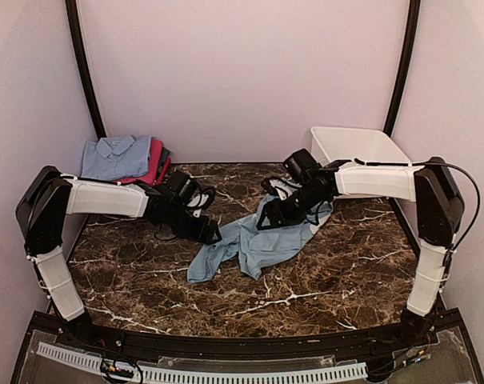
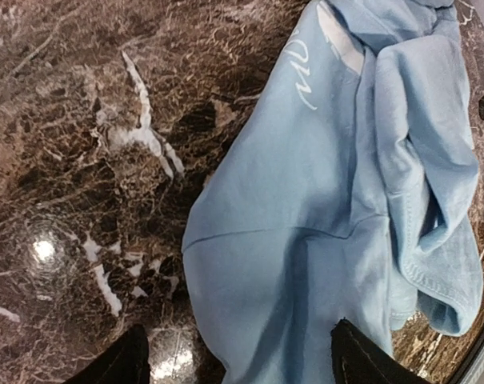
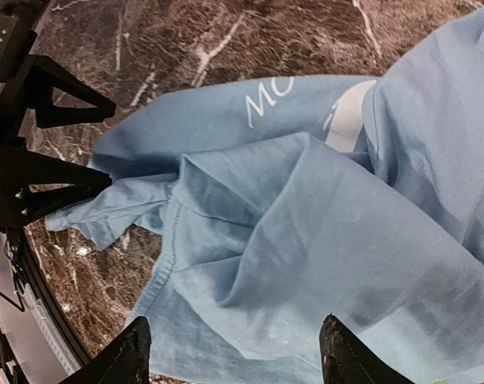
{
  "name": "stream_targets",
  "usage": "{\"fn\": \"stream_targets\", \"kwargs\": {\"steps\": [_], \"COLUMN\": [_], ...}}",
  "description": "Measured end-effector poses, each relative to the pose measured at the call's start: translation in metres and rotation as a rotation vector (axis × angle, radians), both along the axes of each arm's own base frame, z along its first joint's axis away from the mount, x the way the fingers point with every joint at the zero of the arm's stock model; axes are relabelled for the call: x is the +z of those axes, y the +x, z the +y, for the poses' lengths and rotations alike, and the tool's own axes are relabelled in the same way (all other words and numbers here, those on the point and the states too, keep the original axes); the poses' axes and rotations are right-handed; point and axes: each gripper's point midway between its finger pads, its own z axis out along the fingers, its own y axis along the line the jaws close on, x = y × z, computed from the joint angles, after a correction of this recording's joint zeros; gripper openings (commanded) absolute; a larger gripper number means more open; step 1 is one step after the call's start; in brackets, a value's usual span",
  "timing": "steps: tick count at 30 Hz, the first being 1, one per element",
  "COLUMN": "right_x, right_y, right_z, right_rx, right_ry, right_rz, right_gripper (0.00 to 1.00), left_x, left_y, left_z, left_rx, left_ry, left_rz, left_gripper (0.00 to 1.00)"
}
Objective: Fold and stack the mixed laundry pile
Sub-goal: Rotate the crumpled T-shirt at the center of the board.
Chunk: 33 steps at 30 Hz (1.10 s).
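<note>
A crumpled pale blue tee (image 1: 254, 240) with white print lies in the middle of the marble table (image 1: 146, 280). My left gripper (image 1: 211, 232) hovers low at its left edge, jaws open, the cloth (image 2: 306, 240) spread below and between the black fingertips (image 2: 362, 360). My right gripper (image 1: 271, 218) is over the tee's back right part, also open, with folds of blue cloth (image 3: 306, 240) under its fingertips (image 3: 346, 356). Neither holds anything. At the back left sits a folded stack: a pale blue collared shirt (image 1: 116, 156) on a magenta piece (image 1: 155, 164) and a dark piece.
A white rectangular tub (image 1: 358, 144) stands at the back right corner, just behind the right arm. The left gripper (image 3: 58, 144) shows at the left of the right wrist view, close to the tee's corner. Walls enclose the table's back and sides.
</note>
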Motion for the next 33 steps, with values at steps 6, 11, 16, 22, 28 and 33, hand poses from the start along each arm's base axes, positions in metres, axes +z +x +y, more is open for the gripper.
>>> {"fn": "stream_targets", "kwargs": {"steps": [6,11,16,22,28,33], "right_x": [-0.036,-0.063,-0.072,-0.031,0.030,0.091], "right_y": [0.006,0.012,0.019,0.042,0.032,0.003], "right_z": [-0.010,-0.020,-0.018,0.020,0.018,-0.014], "right_rx": [-0.051,-0.077,-0.062,-0.004,0.010,-0.023], "right_ry": [-0.100,-0.179,-0.189,-0.039,0.066,0.117], "right_rz": [0.018,0.022,0.024,-0.045,-0.131,-0.233], "right_gripper": [0.67,0.61,0.31,0.00,0.16,0.52], "left_x": [-0.034,-0.039,-0.040,-0.024,0.019,0.066], "left_y": [-0.004,-0.028,-0.091,-0.215,-0.202,-0.109], "left_z": [-0.011,-0.033,-0.066,-0.123,-0.129,-0.084], "left_rx": [-0.037,-0.141,-0.350,-0.697,-0.636,-0.321], "left_ry": [0.068,0.140,0.175,0.076,-0.097,-0.196], "left_rz": [0.037,0.012,-0.027,-0.039,-0.085,-0.172], "left_gripper": [0.38,0.01,0.00,0.36,0.65,0.69]}}
